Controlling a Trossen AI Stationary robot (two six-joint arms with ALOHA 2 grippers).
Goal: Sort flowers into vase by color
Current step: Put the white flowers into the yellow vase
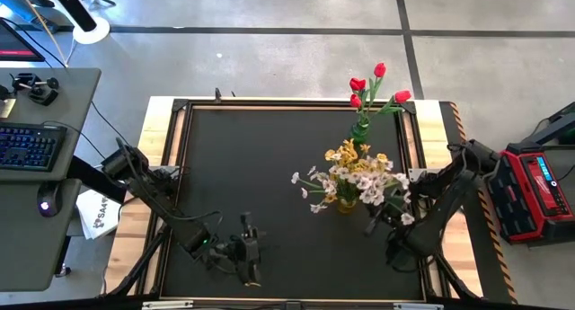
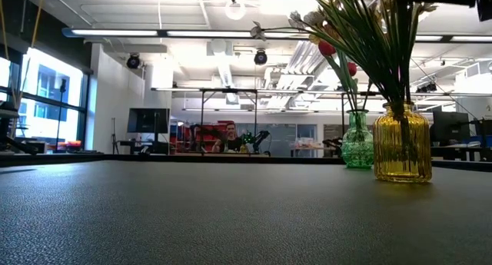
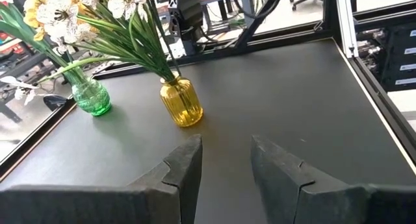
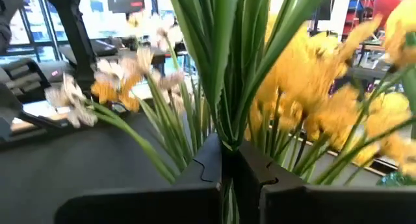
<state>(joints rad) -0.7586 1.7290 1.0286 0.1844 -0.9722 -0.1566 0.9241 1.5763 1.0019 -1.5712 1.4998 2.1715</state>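
Observation:
An amber-yellow glass vase (image 1: 346,205) (image 2: 402,142) (image 3: 181,102) stands right of the table's middle and holds yellow blossoms (image 1: 346,155) and white-pink sprays (image 1: 370,182). A green glass vase (image 1: 362,130) (image 2: 357,140) (image 3: 91,97) behind it holds red tulips (image 1: 373,85). My right gripper (image 1: 375,222) (image 4: 227,149) sits just right of the yellow vase, among the bouquet, shut on green stems. My left gripper (image 1: 250,256) (image 3: 226,143) hovers open near the table's near edge, touching nothing. My right gripper pinches a bunch of green stems and leaves (image 4: 224,130) between its two fingers (image 4: 201,165), coming level from the table's right and near side. The stems rise upright out of the pinch. Which blossom they carry, and where their lower ends rest, stays hidden by the fingers.
The black mat (image 1: 252,166) is bare left of the vases. A raised black frame (image 1: 180,108) and wooden border (image 1: 157,121) ring the table. A red-and-black case (image 1: 537,189) stands off the right edge, a desk with a keyboard (image 1: 27,144) off the left.

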